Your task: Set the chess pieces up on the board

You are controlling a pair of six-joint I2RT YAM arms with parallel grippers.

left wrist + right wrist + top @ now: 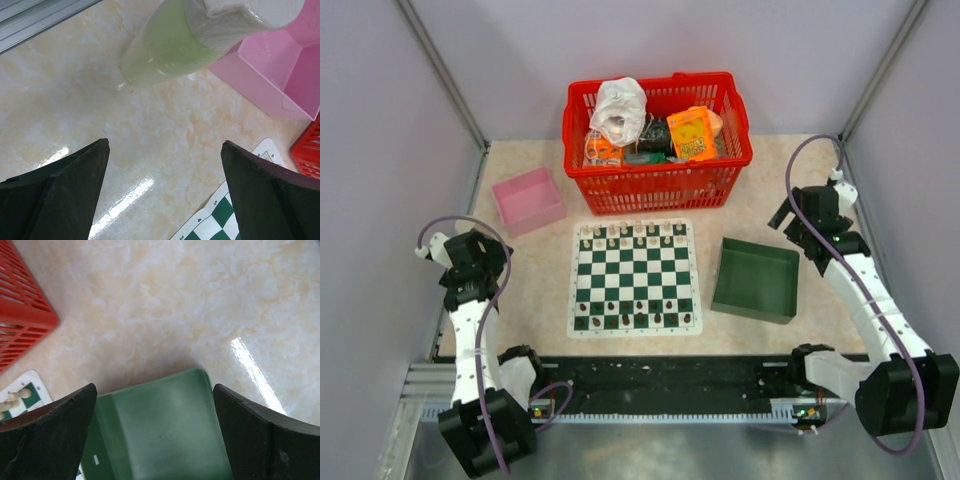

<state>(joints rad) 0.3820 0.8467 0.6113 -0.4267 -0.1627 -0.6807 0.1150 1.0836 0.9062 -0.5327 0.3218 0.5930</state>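
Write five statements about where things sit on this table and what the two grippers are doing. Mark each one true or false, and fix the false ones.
1. The green tray lies to the right of the board. True.
2. The dark chess pieces stand on the board's far rows. False: they stand on the near rows, and the cream pieces fill the far rows.
3. The right gripper is shut on a chess piece. False: it is open and holds nothing.
4. The left gripper is open and empty. True.
5. The pink tray sits inside the red basket. False: it rests on the table, to the left of the basket.
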